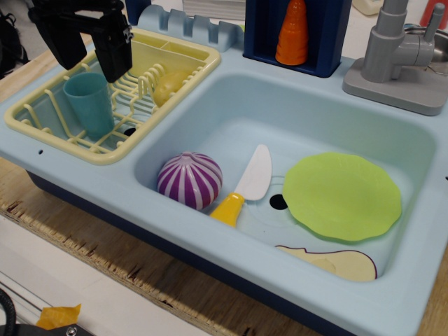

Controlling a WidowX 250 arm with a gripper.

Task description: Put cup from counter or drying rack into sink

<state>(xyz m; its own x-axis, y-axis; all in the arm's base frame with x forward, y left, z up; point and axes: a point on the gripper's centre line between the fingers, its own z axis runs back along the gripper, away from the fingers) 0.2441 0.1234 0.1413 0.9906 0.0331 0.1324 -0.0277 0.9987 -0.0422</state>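
A pale blue toy counter (105,178) on a wooden bench carries a yellow drying rack (183,68) holding the upright teal cup (89,102); the black gripper (88,58) hangs just above it, jaws spread wide and empty, beside the sink (231,119)

No readable text, labels, brands or numbers anywhere.

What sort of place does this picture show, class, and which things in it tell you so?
Most likely a toy kitchen sink unit on a wooden bench. The clues: a pale blue plastic sink with a grey faucet, a yellow drying rack holding a teal cup, and a toy knife in the basin.
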